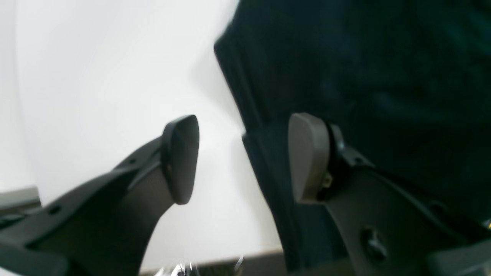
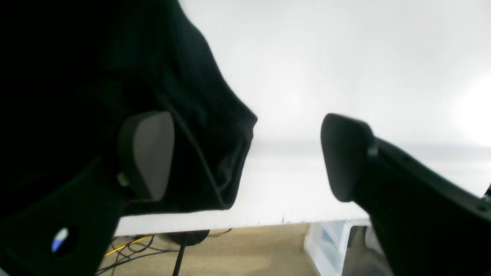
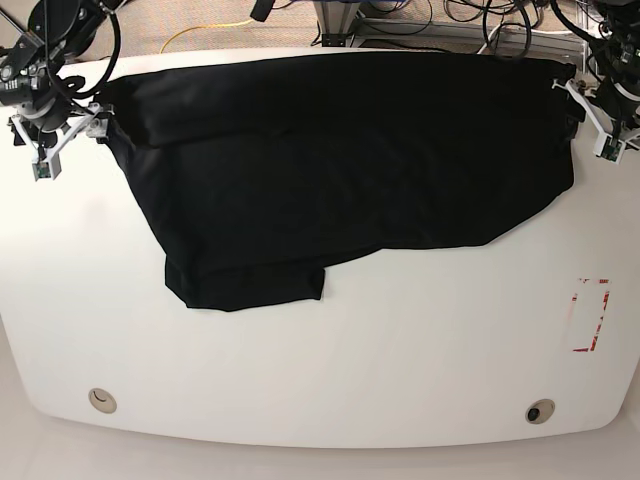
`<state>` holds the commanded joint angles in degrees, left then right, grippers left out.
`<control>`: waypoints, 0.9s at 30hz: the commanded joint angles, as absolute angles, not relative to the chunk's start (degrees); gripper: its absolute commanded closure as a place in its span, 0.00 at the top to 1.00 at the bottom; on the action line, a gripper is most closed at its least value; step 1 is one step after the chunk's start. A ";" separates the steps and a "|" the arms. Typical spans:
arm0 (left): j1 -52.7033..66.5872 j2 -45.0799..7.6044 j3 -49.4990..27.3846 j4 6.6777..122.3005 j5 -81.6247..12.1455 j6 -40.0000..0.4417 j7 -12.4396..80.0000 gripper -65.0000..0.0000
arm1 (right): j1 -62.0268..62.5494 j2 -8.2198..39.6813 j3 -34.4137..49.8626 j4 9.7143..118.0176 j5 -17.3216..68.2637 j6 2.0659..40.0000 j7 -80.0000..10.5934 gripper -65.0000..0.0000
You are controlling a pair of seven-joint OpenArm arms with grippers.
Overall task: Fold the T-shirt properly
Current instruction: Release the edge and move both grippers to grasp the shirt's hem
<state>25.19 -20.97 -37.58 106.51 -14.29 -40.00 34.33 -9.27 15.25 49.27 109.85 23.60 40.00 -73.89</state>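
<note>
While the white worktop (image 3: 400, 360) fills most of the base view, smooth with rounded near corners, the black T-shirt (image 3: 300, 170) takes up its far half. Matte, soft cloth, spread wide between both arms, long side along the far edge. Near outline is uneven: short flap sticking out toward the near side on that view's left, sloping curve on its right. On the left arm's side a bit of cloth hangs past the worktop edge.

Brown floor (image 2: 268, 249) beyond the edge. Open-topped pale plastic bin (image 2: 330, 245) stands on it, smooth walls.

Right claw (image 2: 247, 157): wide open, holding nothing, one rounded dark finger over the cloth, the other over bare white. Can't tell if it touches.

Left claw (image 1: 243, 159): also open, nothing between the fingers, spanning the shirt's edge. Contact unclear.

Black cables (image 2: 134, 251) tangled on the floor, one yellow cable (image 2: 126, 245) among them. Red marks (image 3: 591, 315) form a broken rectangle on the worktop, no legible text. Two round inserts (image 3: 540, 411) sit near the near corners.
</note>
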 joint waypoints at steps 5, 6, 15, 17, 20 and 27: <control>19.21 -20.97 -37.23 103.69 -14.29 -40.00 35.47 0.52 | -2.86 15.60 43.56 105.80 23.34 40.00 -73.89 0.89; 17.54 -20.97 -36.97 103.25 -14.29 -40.00 36.62 0.52 | -1.54 15.60 43.21 104.92 23.34 40.00 -73.89 0.89; 6.29 -19.91 -36.18 102.11 -9.36 -40.00 44.44 0.52 | 12.88 16.92 34.68 90.51 23.34 40.00 -69.93 0.89; 5.85 -18.42 -35.82 102.37 -8.04 -40.00 44.44 0.52 | 15.34 17.10 32.75 86.90 23.34 40.00 -68.53 0.89; 5.67 -17.71 -36.00 102.11 -5.76 -40.00 44.44 0.52 | 19.03 18.33 31.78 81.10 23.34 40.00 -65.71 0.89; 5.76 -15.96 -35.91 102.29 -4.97 -40.00 44.44 0.52 | 27.74 21.23 24.57 62.55 23.34 40.00 -53.49 0.89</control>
